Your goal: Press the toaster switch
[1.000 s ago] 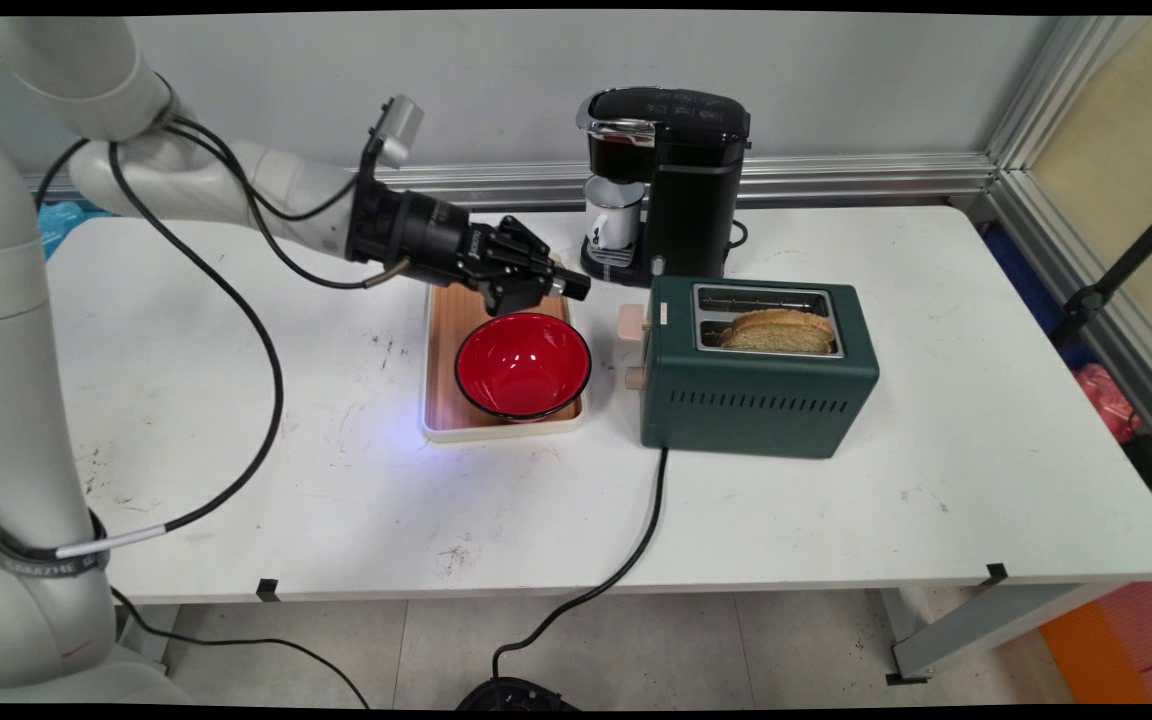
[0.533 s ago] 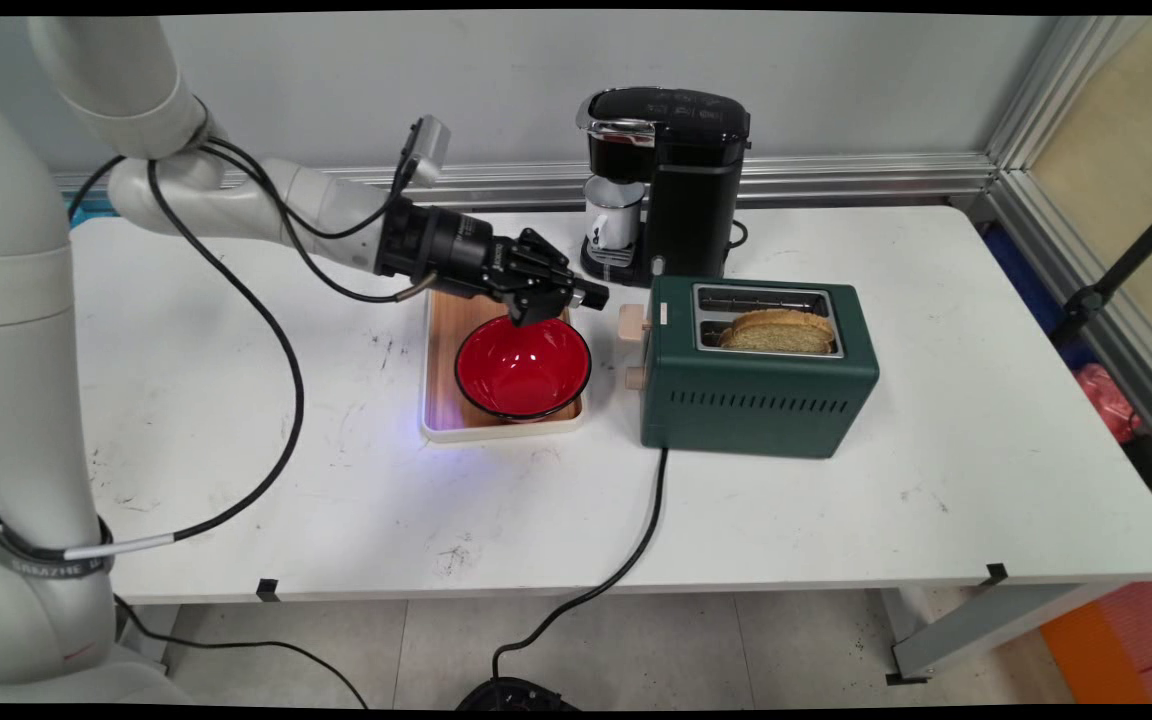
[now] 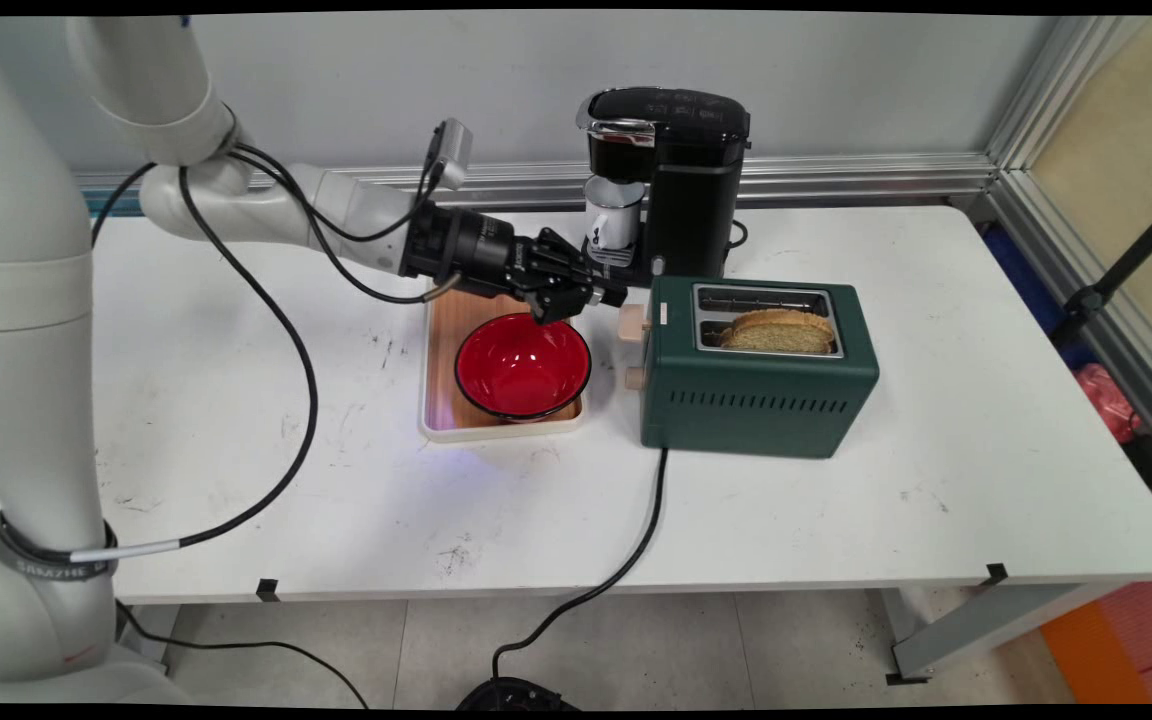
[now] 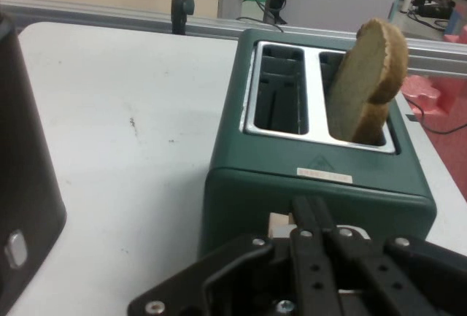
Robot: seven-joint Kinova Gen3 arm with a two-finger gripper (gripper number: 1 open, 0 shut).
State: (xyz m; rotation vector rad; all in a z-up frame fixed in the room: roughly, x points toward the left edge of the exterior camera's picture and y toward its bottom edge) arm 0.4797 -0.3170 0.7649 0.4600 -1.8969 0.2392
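since a second ago the gripper (image 3: 604,297) has slid right along the table's back half, from over the tray's far end to just beside the toaster's (image 3: 758,378) left end; nothing else shifted. pincer looks clenched: in the hand view the two fingers (image 4: 312,217) rise pressed together in the middle with no gap, nothing between them. their tips sit right at the cream lever knob (image 3: 631,322) on the toaster's end face, touching or just short, cannot tell. a second cream knob (image 3: 634,378) sits lower on the same face.

toaster is dark green, two slots on top; bread slice (image 3: 778,331) stands in the slot nearer the camera, poking out above the rim, other slot shows no bread. in the hand view the slice (image 4: 367,79) leans in the right-hand slot. black cord (image 3: 626,565) runs from the toaster's near side off the table's front edge.

left of the toaster, under the arm's wrist, a red bowl (image 3: 522,365) sits upright on a wooden tray (image 3: 444,330) with a white rim. behind the gripper a black coffee machine (image 3: 674,180) stands with a white mug (image 3: 613,213) on its drip platform. all on the white table (image 3: 986,430), scuffed with dark marks. black cable (image 3: 276,330) loops down from the arm.
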